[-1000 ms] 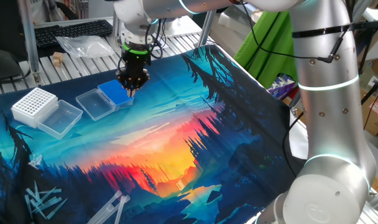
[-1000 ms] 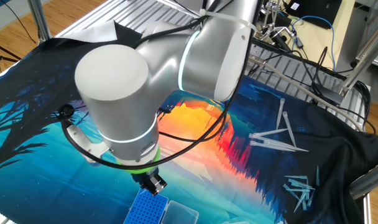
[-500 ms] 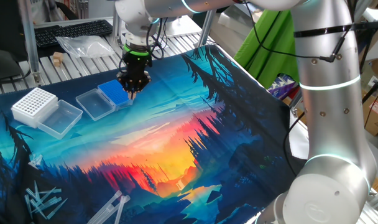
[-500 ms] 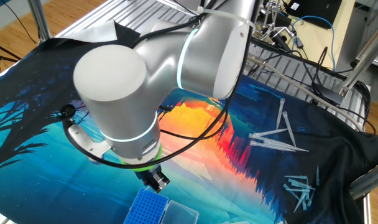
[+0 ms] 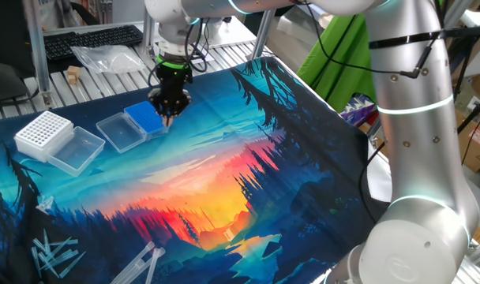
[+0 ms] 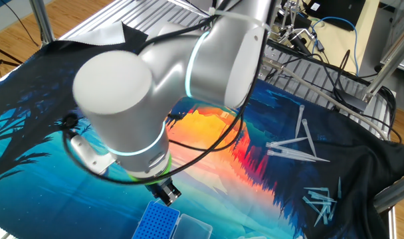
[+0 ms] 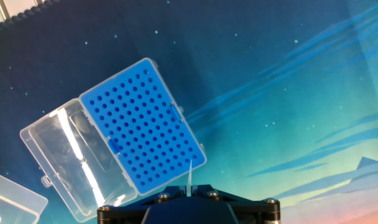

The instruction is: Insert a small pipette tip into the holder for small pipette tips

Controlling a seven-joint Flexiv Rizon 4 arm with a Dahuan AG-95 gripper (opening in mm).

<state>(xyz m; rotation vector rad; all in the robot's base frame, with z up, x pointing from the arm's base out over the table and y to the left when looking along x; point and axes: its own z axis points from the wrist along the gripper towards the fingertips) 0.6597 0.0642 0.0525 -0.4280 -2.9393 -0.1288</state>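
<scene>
Landmark: the blue holder for small pipette tips [image 7: 139, 126]; every place below is given relative to it.
Gripper: the gripper [image 7: 189, 191] sits at the bottom edge of the hand view, its black body just beyond the holder's near right corner. Its jaws are clenched on the small pipette tip [image 7: 190, 175], a thin clear sliver that points down out of them.
Tip position: the tip's point lies at the holder's edge, by the lower right corner of the hole grid. It is not yet in a hole, as far as the hand view shows.
Holder: it lies flat and turned at an angle, its grid of holes empty, with the clear hinged lid [image 7: 68, 159] thrown open on its left.
Change: against the picture from a second ago, the gripper [image 5: 170, 102] has moved slightly on the level above the holder's [image 5: 144, 118] right end and the wrist has turned a little. In the other fixed view the big wrist joint [image 6: 119, 109] is sharp, so the arm is still now.
Meaning: judged from this, the arm has been correcting its aim rather than pushing down; insertion has not begun, and the tip needs to move inward over a hole before descent.
Farther off: the larger white rack [image 5: 43, 130] stands well to the left of the holder, and spare loose tips [image 5: 54, 254] lie at the mat's near corner.
</scene>
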